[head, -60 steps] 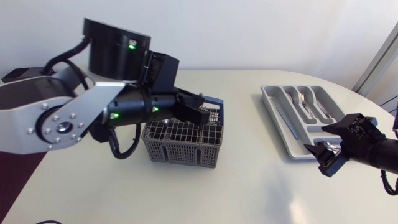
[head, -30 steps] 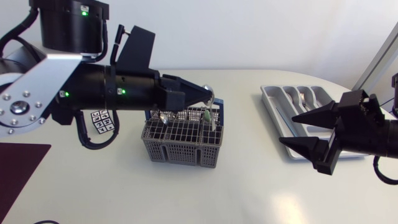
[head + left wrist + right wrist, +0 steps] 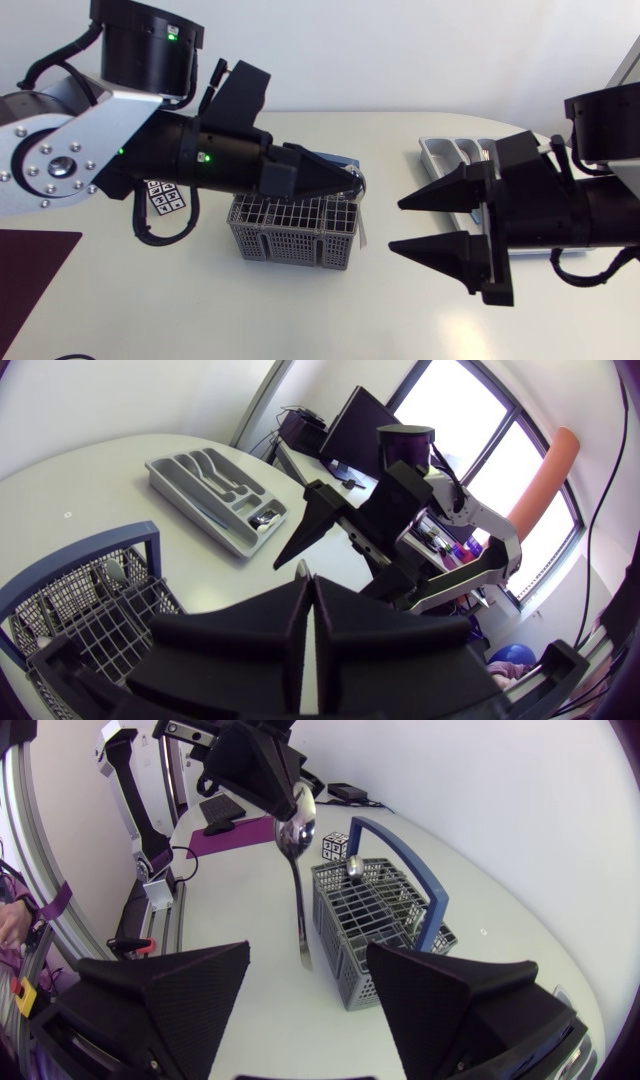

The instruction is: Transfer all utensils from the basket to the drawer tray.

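Observation:
My left gripper (image 3: 347,181) is shut on a silver spoon (image 3: 361,215), which hangs bowl-up just right of the grey wire basket (image 3: 290,228) with its blue handle. In the right wrist view the spoon (image 3: 297,890) dangles from the left gripper (image 3: 293,788), and its handle tip sits just ahead of my open right gripper (image 3: 305,995). In the head view the right gripper (image 3: 396,225) faces the spoon from the right with nothing between its fingers. Another utensil (image 3: 353,867) stands in the basket (image 3: 375,920). The grey drawer tray (image 3: 437,150) lies behind the right arm, with forks (image 3: 485,155) in it.
A small cube with black-and-white markings (image 3: 165,195) lies left of the basket, under the left arm. A dark purple mat (image 3: 30,260) covers the table's left front corner. The tray (image 3: 215,485) lies far ahead of the left gripper (image 3: 305,600), beyond the basket (image 3: 90,610).
The left gripper has risen from the basket with the spoon and carried it right. The right arm has swung from the tray leftward, its fingers open towards the spoon.

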Tool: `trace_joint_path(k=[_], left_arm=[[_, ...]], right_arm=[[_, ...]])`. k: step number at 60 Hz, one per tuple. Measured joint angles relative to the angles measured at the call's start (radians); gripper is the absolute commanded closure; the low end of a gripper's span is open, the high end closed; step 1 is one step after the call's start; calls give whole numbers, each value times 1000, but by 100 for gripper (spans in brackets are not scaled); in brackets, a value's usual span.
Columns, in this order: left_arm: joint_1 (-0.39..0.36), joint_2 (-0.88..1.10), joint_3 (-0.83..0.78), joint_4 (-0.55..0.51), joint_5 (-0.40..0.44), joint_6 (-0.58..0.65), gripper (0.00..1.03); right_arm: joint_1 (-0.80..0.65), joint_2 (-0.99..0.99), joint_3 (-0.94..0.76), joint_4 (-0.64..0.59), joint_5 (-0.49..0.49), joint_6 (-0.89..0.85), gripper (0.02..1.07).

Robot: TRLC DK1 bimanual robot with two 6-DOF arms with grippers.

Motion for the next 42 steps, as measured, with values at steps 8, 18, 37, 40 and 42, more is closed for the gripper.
trace_joint_path(k=[8, 18, 37, 40, 42], left_arm=[[-19, 0, 0, -6, 18, 0, 100], [-42, 0, 0, -7, 25, 0, 100], [-46, 0, 0, -7, 29, 0, 100], [-48, 0, 0, -7, 29, 0, 100], [-48, 0, 0, -7, 29, 0, 100]], right_arm=[[42, 24, 5, 33, 1, 29, 40], [82, 40, 9, 53, 0, 54, 55], [120, 40, 9, 79, 1, 72, 87], [126, 40, 9, 79, 3, 72, 94], [128, 40, 9, 79, 4, 72, 94]])
